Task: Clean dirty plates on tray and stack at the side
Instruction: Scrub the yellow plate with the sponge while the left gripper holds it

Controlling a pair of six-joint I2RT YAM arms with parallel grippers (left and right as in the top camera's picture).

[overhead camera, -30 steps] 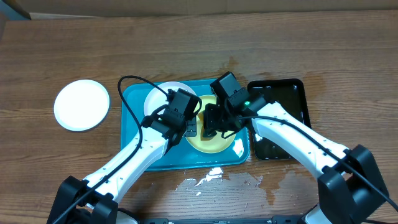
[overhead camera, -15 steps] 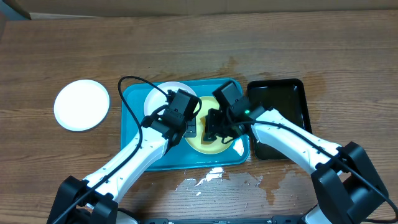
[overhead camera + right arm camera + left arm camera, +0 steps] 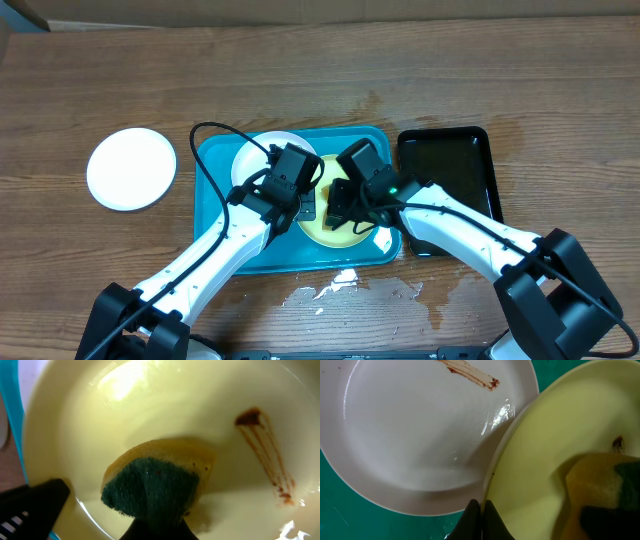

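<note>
Right gripper (image 3: 152, 527) pinches a yellow-green sponge (image 3: 160, 480) against the pale yellow plate (image 3: 165, 405) in the turquoise tray (image 3: 340, 258). Left gripper (image 3: 481, 516) nips that plate's rim. A hard stroke at the reddish smear (image 3: 265, 450) could tug the rim free, knocking the white plate (image 3: 410, 435).

Wooden table (image 3: 560, 90), brown grain, carries three things: a white plate (image 3: 131, 168) alone well out to the left, a turquoise tray (image 3: 330, 257) about centre, and a black tray (image 3: 450, 165) just beside the turquoise one on its right, long sides parallel, though I can't tell if the rims touch. In front of the turquoise tray, by its near edge, there's a shiny wet patch (image 3: 335, 283) on the wood, probably water, with fainter damp-looking marks further right.
</note>
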